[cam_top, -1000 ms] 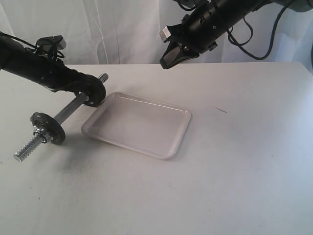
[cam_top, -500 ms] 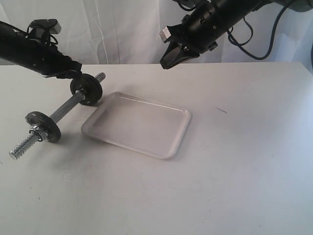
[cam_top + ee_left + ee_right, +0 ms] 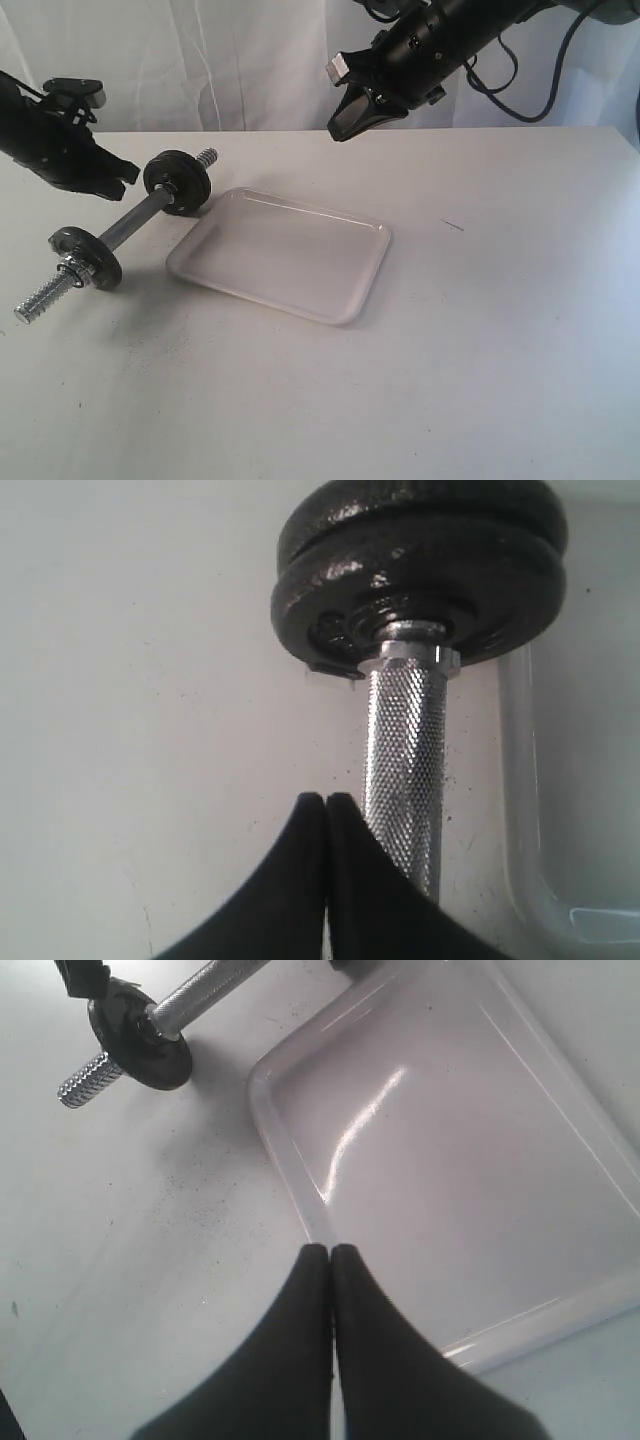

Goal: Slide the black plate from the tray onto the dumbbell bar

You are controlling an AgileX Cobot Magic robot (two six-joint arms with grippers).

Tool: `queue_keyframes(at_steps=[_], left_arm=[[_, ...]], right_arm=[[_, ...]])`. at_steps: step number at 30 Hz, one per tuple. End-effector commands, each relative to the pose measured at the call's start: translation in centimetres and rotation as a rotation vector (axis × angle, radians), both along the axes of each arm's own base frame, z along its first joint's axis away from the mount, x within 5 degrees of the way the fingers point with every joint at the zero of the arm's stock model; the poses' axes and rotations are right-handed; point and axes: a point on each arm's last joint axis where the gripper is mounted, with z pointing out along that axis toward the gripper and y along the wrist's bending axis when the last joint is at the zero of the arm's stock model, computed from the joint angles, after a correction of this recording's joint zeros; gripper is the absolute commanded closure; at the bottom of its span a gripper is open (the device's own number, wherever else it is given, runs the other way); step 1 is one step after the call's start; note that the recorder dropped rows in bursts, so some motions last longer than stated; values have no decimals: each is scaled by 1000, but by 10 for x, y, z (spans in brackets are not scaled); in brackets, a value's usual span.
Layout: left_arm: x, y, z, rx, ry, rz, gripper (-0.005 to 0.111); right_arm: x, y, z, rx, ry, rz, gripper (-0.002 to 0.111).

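The chrome dumbbell bar [image 3: 135, 221] lies on the table left of the white tray [image 3: 283, 254], which holds nothing. Two black plates [image 3: 178, 181] sit stacked on the bar's far end, also seen close in the left wrist view as black plates [image 3: 420, 565] on the knurled bar [image 3: 405, 770]. Another black plate [image 3: 85, 258] sits near the bar's near threaded end. My left gripper [image 3: 122, 172] is shut and empty, just left of the far plates, its fingertips [image 3: 326, 802] beside the bar. My right gripper [image 3: 347, 118] hangs shut and empty above the tray [image 3: 450, 1160].
A white curtain hangs behind the table. A small dark mark [image 3: 453, 225] lies on the table right of the tray. The table's far edge runs behind the bar's far threaded tip [image 3: 208, 156].
My left gripper has drawn back leftward off the far plates, leaving them on the bar. The bar has shifted slightly to the left. The right arm has stayed still.
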Motion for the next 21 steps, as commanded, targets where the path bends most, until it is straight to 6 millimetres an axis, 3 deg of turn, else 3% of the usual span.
queue_keyframes(at_steps=[1, 6, 9, 12, 16, 21], left_arm=[[-2, -1, 3, -12, 7, 4, 107], [-3, 0, 8, -13, -1, 6, 107], [-8, 5, 30, -15, -47, 14, 107], [-21, 17, 67, -28, -113, 47, 107], [-59, 29, 123, -66, -230, 108, 107], [-123, 31, 164, -75, -386, 148, 107]], right_arm=[[-1, -4, 6, 6, -6, -11, 108], [-1, -5, 5, -12, -11, -10, 108], [-1, -14, 5, -111, -46, -14, 108], [-1, -28, 13, -260, -119, -78, 108], [-17, -41, 48, -289, -186, -111, 108], [-63, -46, 115, -153, -327, -141, 108]])
